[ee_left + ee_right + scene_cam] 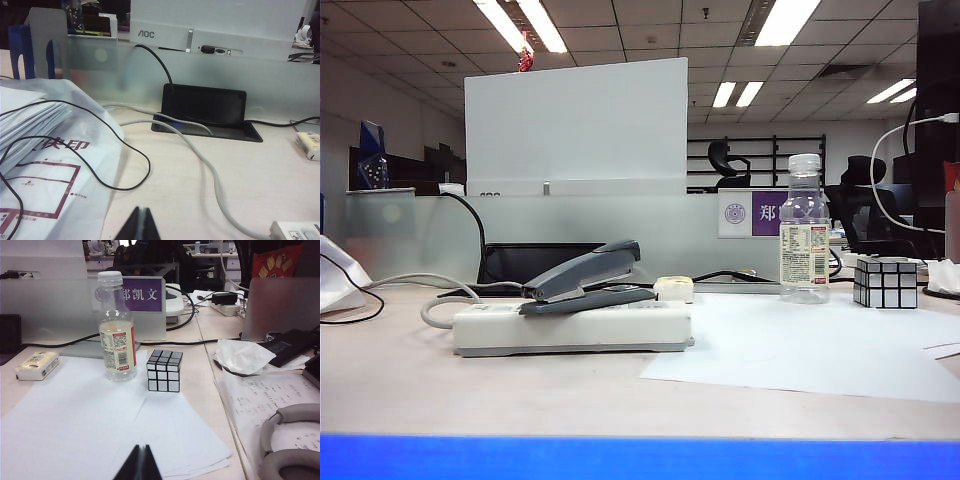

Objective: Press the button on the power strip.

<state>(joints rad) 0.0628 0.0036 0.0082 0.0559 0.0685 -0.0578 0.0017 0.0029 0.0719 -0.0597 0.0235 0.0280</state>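
On the left half of the pale desk [520, 390], the long white plastic power strip [575, 330] is laid flat, its thick light-grey cable [435, 300] looping away from the left end. A grey stapler [588, 278] is rested on its top face, so the button cannot be made out from the exterior view; only a corner of the strip is caught in the left wrist view, and the switch is not resolved there either. A small cream block [673, 289] is set just behind the strip. Neither arm is seen in the exterior view. The left gripper [141, 225] is held above bare desk near the cable, its fingers pressed together, presumably as a blunt tip for pressing. The right gripper [141, 462] is parked over white paper sheets [75, 430], fingers likewise together, well apart from the strip. A clear plastic bottle [116, 327] and a silver cube puzzle [164, 370] are stood beyond. An open-plan office under ceiling strip lights is seen behind.
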